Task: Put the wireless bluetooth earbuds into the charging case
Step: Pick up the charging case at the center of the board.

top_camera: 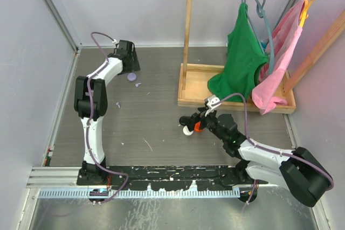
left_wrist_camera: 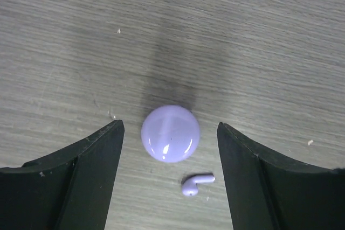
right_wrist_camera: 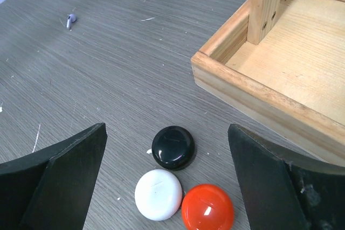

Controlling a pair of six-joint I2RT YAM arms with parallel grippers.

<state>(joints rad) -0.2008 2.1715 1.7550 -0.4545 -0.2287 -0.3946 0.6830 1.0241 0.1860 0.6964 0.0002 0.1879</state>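
A grey wood-grain counter (top_camera: 161, 117) sits between pale walls. At the far right a wooden rack (top_camera: 188, 41) holds a green garment (top_camera: 240, 63) and a pink garment (top_camera: 280, 74).

Far left, the left gripper (left_wrist_camera: 170, 127) hangs open and empty, its jaws on either side of the lilac case (left_wrist_camera: 170, 133) without touching it. One lilac earbud (left_wrist_camera: 197, 183) lies just beside the case, and a second earbud (top_camera: 118, 103) lies nearer.

The right gripper (right_wrist_camera: 167, 127) gapes wide, holding nothing, over a black case (right_wrist_camera: 173, 147), a white case (right_wrist_camera: 158, 194) and a red case (right_wrist_camera: 207, 207) clustered together. In the right wrist view the lilac case is cut off at the top edge.
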